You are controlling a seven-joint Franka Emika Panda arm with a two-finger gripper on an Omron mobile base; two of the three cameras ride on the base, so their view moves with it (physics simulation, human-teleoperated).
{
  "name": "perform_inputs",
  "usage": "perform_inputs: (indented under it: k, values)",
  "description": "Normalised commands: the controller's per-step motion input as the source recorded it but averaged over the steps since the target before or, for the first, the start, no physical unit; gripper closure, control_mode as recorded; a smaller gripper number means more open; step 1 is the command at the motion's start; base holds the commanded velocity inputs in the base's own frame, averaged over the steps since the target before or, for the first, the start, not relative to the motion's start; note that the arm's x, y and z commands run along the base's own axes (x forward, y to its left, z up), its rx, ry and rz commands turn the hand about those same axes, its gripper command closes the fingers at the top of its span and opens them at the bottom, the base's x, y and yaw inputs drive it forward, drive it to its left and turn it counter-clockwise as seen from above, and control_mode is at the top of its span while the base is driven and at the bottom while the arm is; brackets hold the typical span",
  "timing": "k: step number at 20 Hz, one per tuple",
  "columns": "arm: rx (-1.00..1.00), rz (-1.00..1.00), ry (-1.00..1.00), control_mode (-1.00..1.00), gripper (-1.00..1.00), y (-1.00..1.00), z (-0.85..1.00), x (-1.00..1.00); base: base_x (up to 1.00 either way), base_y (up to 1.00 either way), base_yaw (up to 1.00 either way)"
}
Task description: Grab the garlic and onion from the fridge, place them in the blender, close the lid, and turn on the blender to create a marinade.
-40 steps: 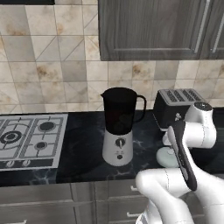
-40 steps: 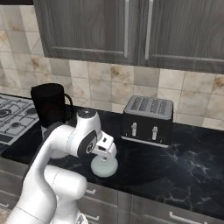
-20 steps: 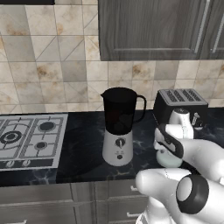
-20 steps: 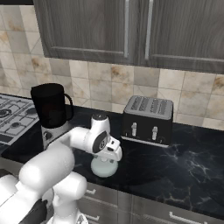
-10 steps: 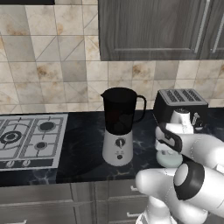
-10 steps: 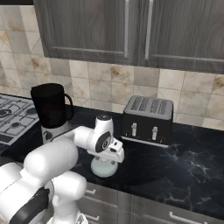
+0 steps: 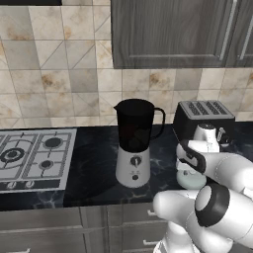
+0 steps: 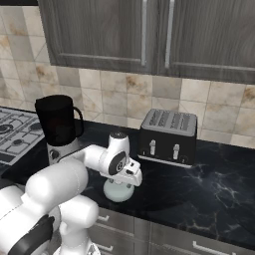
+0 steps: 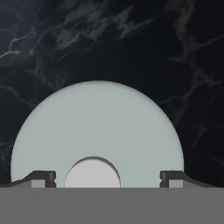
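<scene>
Tool (image 9: 106,179) spread wide, directly over lid (image 9: 97,131), tips flanking its knob (image 9: 92,173)

Pale lid (image 9: 97,131) lies flat beside uncovered blender (image 7: 133,142).

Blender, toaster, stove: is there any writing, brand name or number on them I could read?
None can be read.
Blender: a round knob and a small button on its base, unlabelled.
Toaster: two levers, no lettering.
Stove: burners, nothing printed.
Lid: plain.
</scene>
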Motion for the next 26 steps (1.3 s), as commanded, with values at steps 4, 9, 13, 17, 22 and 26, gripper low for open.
perform_inputs:
  k: [4, 9, 13, 17, 22, 26]
  values:
    - [0.0, 0.0, 0.0, -1.0, 1.0, 0.14, -0.29, -0.09, 0.0, 0.0, 0.0]
    - [0.0, 0.0, 0.0, -1.0, 1.0, 0.26, -0.16, -0.02, 0.0, 0.0, 0.0]
    - [0.0, -0.01, 0.0, -1.0, 1.0, 0.34, -0.03, 0.0, 0.0, 0.0, 0.0]
    - [0.0, -0.03, 0.0, -1.0, 1.0, 0.33, 0.0, 0.0, 0.0, 0.0, 0.0]
    - [0.0, -0.07, -0.05, -1.0, 1.0, -0.04, 0.64, -0.31, 0.0, 0.0, 0.0]
    - [0.0, -0.09, -0.16, -1.0, 1.0, -0.25, 1.0, -0.75, 0.0, 0.0, 0.0]
